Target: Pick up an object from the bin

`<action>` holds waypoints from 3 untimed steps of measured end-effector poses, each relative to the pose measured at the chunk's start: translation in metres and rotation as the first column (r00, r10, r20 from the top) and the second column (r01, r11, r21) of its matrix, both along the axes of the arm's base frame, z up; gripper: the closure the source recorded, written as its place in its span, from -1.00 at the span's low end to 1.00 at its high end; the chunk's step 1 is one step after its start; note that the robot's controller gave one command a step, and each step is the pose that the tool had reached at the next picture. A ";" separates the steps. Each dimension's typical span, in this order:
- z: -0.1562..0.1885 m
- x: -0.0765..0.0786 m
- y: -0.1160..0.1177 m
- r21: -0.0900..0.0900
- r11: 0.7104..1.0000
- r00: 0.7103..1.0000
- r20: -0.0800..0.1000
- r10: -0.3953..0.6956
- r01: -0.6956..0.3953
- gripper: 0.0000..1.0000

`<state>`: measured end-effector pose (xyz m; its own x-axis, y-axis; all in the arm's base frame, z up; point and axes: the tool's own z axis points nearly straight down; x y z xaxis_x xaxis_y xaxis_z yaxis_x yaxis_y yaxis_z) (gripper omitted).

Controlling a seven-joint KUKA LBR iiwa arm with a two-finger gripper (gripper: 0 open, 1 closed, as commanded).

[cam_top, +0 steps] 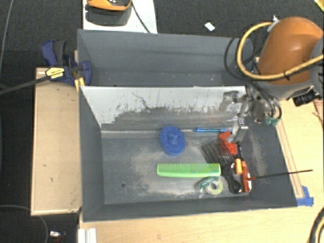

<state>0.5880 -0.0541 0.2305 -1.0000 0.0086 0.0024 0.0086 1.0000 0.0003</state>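
Several small things crowd the right end of the bin [152, 103]. The tool [237, 130] hangs at the far edge of that cluster, just above the red end of a black-bristled brush [214, 151], which stretches from there toward the near left. I cannot tell whether the tool is open or closed. A green comb [188, 170] lies crosswise, nearer.

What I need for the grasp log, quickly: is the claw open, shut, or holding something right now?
Claw: open or shut cannot be told; it hangs by the red and black brush at the right end of the bin.
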 end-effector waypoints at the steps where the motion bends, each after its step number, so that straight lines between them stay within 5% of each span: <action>1: 0.003 0.001 0.000 -0.001 1.000 1.000 0.007 0.002 -0.002 -1.00; 2: -0.089 -0.062 0.010 -0.002 0.996 0.996 0.010 0.091 -0.091 -1.00; 3: -0.078 -0.092 0.049 -0.003 0.995 0.994 0.021 0.103 -0.103 -1.00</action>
<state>0.4958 -0.0055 0.1523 -0.9954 -0.0945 -0.0184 -0.0945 0.9955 -0.0027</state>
